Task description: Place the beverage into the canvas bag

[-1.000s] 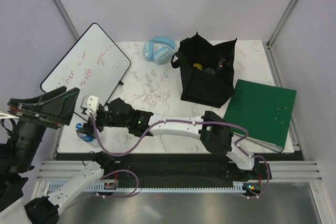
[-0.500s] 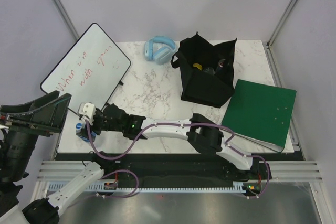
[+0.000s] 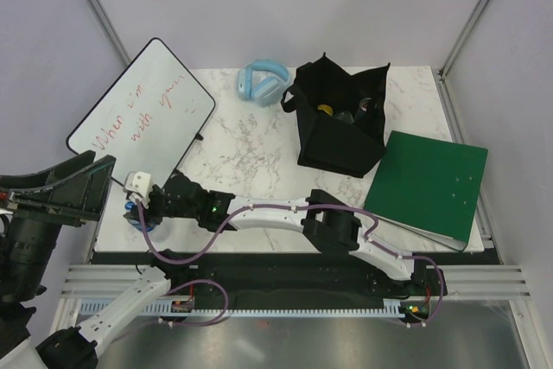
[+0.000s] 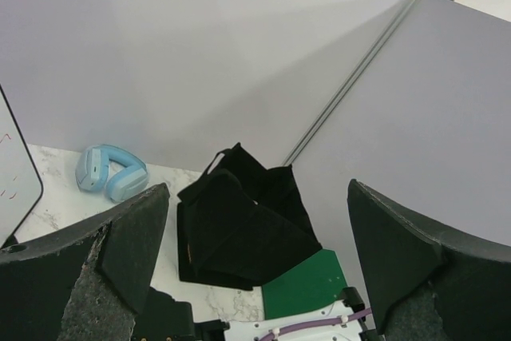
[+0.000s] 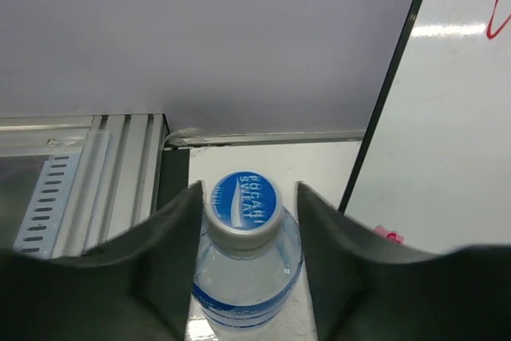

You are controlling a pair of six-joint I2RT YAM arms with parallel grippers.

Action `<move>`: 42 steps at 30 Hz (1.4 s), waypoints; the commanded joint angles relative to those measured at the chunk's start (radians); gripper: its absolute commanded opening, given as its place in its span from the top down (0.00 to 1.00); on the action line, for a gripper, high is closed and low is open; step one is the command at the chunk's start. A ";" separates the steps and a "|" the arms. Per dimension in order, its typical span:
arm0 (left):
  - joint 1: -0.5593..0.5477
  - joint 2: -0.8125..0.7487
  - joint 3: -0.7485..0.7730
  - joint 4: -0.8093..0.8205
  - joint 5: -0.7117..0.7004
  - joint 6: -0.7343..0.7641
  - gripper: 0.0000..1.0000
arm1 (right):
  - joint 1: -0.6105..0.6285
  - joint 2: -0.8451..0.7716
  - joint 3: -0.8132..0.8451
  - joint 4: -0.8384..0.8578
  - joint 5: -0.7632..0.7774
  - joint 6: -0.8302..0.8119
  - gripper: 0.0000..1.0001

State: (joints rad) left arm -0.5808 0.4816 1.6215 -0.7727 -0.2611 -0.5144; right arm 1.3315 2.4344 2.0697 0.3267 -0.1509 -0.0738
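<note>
- The beverage [image 5: 243, 253], a clear bottle with a blue cap, stands upright at the near-left corner of the table [image 3: 251, 149], tight to both the left and the near edge.
- The right gripper [image 5: 249, 197] is partly open with 1 finger on each side of the bottle's neck and shoulders. The inner faces sit right against the bottle, but I cannot tell whether they press on it.
- The right arm lies stretched along the near edge, from its base at the right to that corner.
- The whiteboard [image 3: 138, 114] leans just beyond the bottle, its lower corner close by and only its left end reaching past the left edge.
- The left gripper [image 4: 255, 197] is raised off the left side of the table, its jaws spread wide with nothing between them.
- The canvas bag [image 3: 341, 140] stands far right of centre, well apart from the bottle, its mouth open upward.
- A bare stretch of marble lies between the bottle and the bag.
- The blue headphones [image 3: 262, 82] sit by the far edge, just left of the bag.
- The green book [image 3: 428, 183] lies just right of the bag, reaching the right edge.
</note>
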 commanded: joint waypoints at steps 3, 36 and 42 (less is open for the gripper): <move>0.001 -0.014 -0.025 0.000 -0.013 0.037 0.00 | 0.005 -0.017 0.038 0.032 0.017 -0.009 0.87; -0.002 0.195 -0.202 -0.024 0.137 -0.032 0.00 | -0.314 -0.882 -0.136 -0.497 0.685 -0.152 1.00; -0.001 0.294 -0.288 0.085 0.238 -0.024 0.01 | -0.449 -0.902 -0.031 -0.604 0.768 -0.187 1.00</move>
State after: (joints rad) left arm -0.5812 0.6945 1.3788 -0.7883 -0.1356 -0.5285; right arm 0.9607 1.6047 1.9305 -0.2687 0.5259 -0.2012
